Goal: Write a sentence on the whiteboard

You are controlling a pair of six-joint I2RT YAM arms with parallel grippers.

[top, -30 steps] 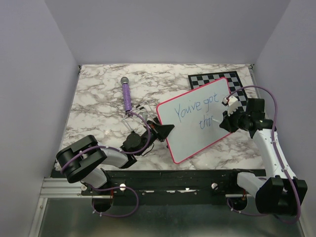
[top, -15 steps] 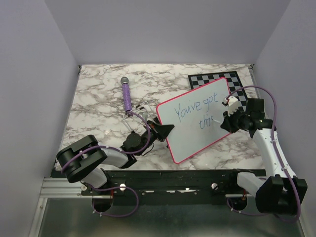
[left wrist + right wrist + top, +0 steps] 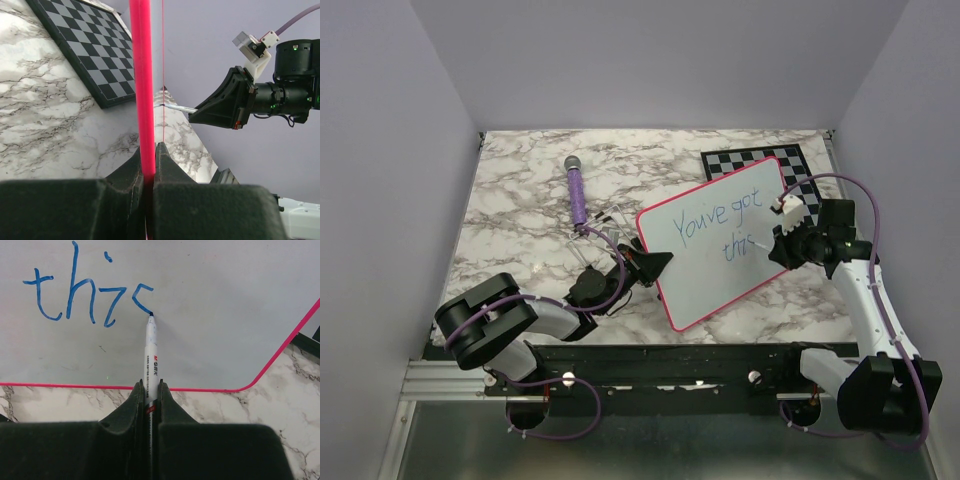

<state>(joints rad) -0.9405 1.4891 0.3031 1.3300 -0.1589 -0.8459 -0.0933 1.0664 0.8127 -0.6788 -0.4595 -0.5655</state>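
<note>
We see a white whiteboard (image 3: 705, 290) with a pink-red rim over the right half of the marble table (image 3: 520, 220). On it the sentence (image 3: 716, 220), in thin blue handwriting, reads "You've got" above "thi" and a half-written "s". The left gripper (image 3: 655, 265) pinches the board's left rim. The right gripper (image 3: 782, 245) is clamped on a white marker (image 3: 150, 347), its tip touching the last blue stroke. A chessboard (image 3: 760, 158) lies behind.

Lab booth: plain walls (image 3: 650, 60), marble-look tabletop (image 3: 520, 210) (alu rail (image 3: 430, 380) in front).
</note>
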